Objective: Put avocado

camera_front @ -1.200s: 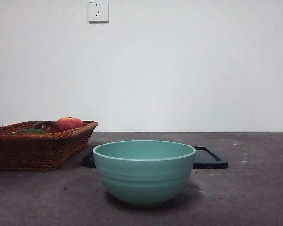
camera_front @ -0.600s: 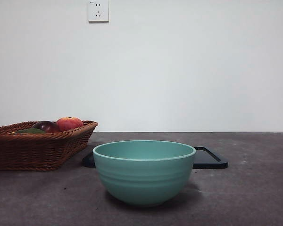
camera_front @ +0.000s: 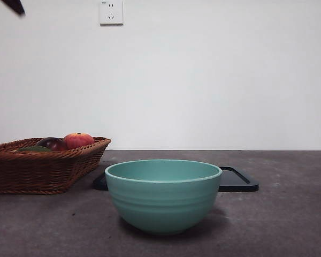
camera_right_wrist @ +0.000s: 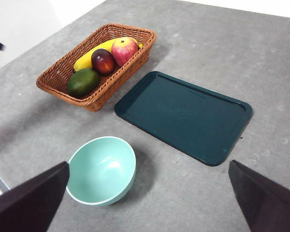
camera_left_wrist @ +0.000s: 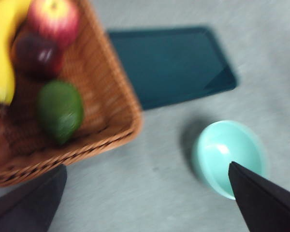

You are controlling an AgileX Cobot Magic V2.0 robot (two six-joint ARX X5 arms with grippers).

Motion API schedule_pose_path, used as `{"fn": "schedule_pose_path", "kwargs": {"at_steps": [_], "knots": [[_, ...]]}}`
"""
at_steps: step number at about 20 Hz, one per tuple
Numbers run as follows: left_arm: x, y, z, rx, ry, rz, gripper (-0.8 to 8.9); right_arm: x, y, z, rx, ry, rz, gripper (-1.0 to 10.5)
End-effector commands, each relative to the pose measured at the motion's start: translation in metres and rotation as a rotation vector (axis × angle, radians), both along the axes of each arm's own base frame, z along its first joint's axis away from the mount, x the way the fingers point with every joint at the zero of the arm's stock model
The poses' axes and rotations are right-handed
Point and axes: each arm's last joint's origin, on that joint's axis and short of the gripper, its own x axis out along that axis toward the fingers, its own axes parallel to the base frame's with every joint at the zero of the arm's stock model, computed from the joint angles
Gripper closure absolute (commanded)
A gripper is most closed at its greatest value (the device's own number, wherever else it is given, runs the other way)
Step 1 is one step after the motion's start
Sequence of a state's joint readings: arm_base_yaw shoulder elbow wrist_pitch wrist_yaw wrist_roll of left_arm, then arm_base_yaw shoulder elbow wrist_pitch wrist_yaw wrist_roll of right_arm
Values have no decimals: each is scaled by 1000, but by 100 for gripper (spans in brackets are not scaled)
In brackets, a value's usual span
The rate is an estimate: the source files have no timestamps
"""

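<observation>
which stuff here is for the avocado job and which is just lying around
For the job: avocado in the basket; left gripper, open above the basket.

Lying about: banana, maroon fruit, red-orange fruit, tray, bowl.

A plain white wall (camera_front: 214,80) is seen behind a grey, speckled table (camera_front: 289,214). A white socket (camera_front: 111,12) (two outlets) is mounted at about 11 o'clock, evenly lit.
</observation>
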State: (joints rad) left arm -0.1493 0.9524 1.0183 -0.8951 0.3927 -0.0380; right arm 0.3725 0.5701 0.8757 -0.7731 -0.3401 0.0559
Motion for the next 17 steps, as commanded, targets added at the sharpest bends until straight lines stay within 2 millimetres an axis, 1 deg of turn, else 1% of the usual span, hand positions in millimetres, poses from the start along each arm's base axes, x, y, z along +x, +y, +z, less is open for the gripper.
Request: {"fn": "schedule_pose_path", "kwargs": {"at_steps": [1,5,9,10,13,15,16,17], "knots": [[22,-2,-7,58,26,20,221,-1,0,6,7,-25,7,391],[61,-6,-36,131,116,62,222,-1,0,6,6,-25,7,391],[100,-13,-70,168,186,64,225,-1,0,6,7,-25,7,391],[112,-16,-79,200,215,73,225,0,0,6,7,-25,7,391],[142,-24,-95,241,271,74,225,0,0,6,9,-30,7,391],[156,-30,-108,250,308,63,227,0,0,6,9,-30,7,391],[162,-32,-118,257,336,59,233,0,0,6,9,-30,7,391],[166,-33,-125,264,356,75,274,0,0,6,9,-30,7,391]]}}
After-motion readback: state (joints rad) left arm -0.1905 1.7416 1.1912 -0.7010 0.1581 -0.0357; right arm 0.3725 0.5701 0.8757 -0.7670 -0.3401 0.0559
